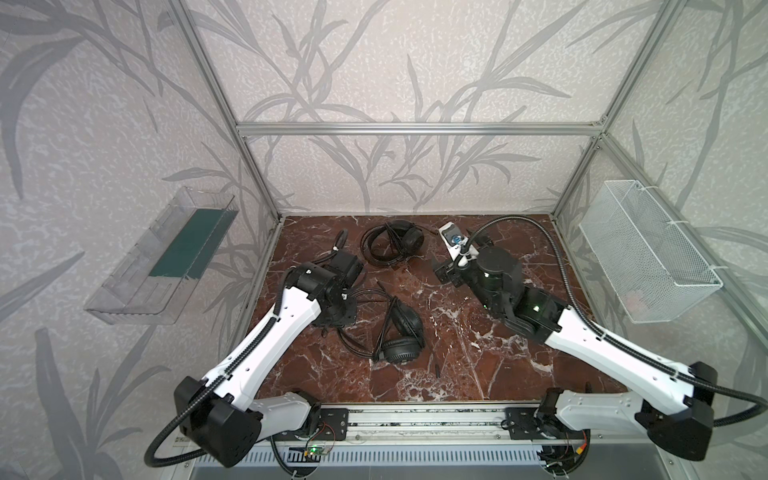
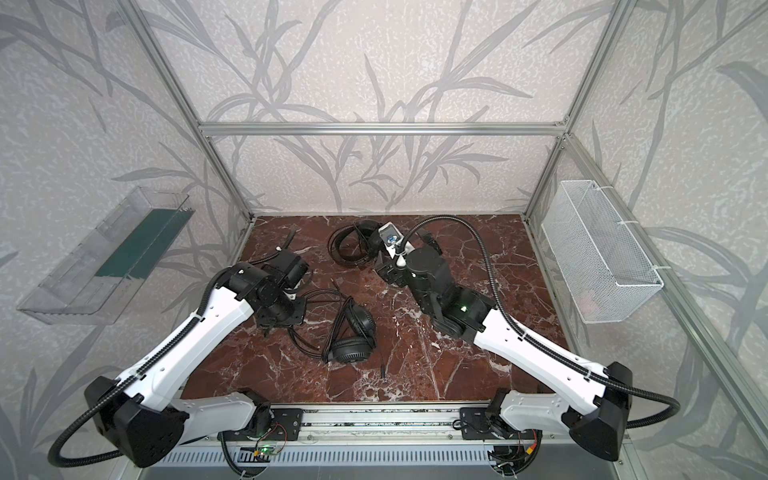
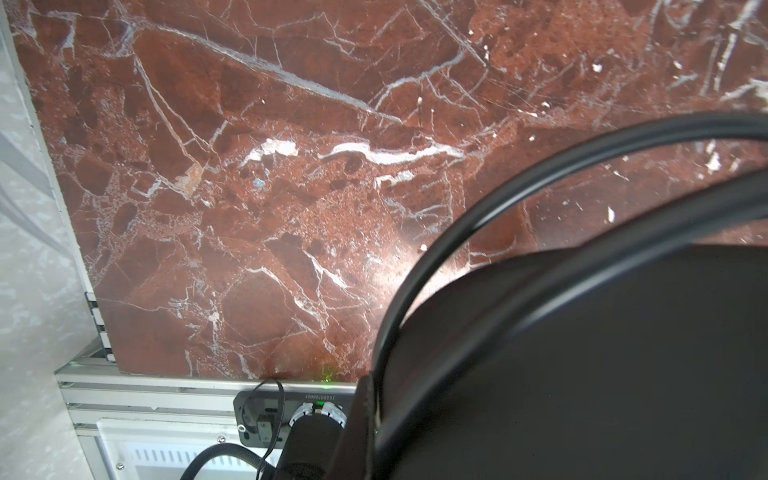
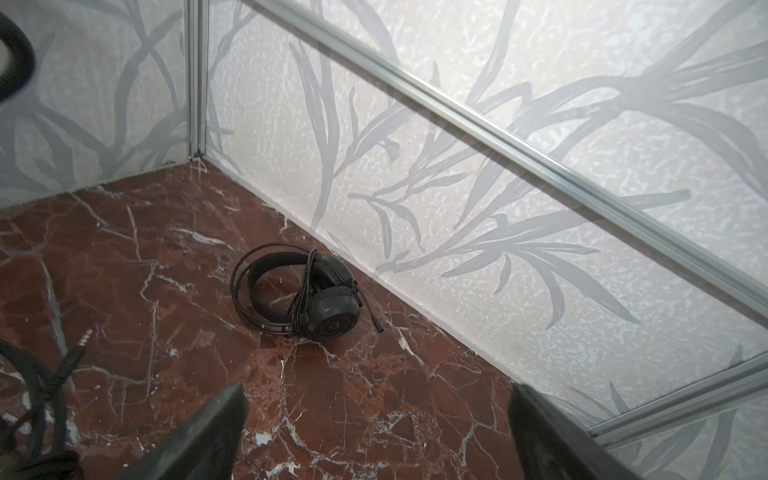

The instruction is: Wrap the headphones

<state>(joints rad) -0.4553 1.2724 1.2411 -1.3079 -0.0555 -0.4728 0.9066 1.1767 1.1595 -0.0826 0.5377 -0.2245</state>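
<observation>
Two black headphones lie on the red marble table. One headset (image 1: 392,245) (image 2: 357,245) (image 4: 307,291) rests near the back wall with its cable looped around it. The other headset (image 1: 401,332) (image 2: 351,336) lies mid-table, its thin cable (image 1: 357,295) running loose toward my left gripper (image 1: 332,324). That gripper points down beside it, fingers hidden under the wrist. In the left wrist view a black cable (image 3: 478,216) arcs close by; whether it is pinched does not show. My right gripper (image 1: 446,272) (image 4: 376,415) stands open and empty, short of the back headset.
A jack plug (image 4: 83,336) lies left of the right gripper's fingers (image 4: 220,432). A clear bin (image 1: 166,257) hangs on the left wall and a white wire basket (image 1: 648,253) on the right wall. An aluminium rail (image 1: 415,415) runs along the table's front.
</observation>
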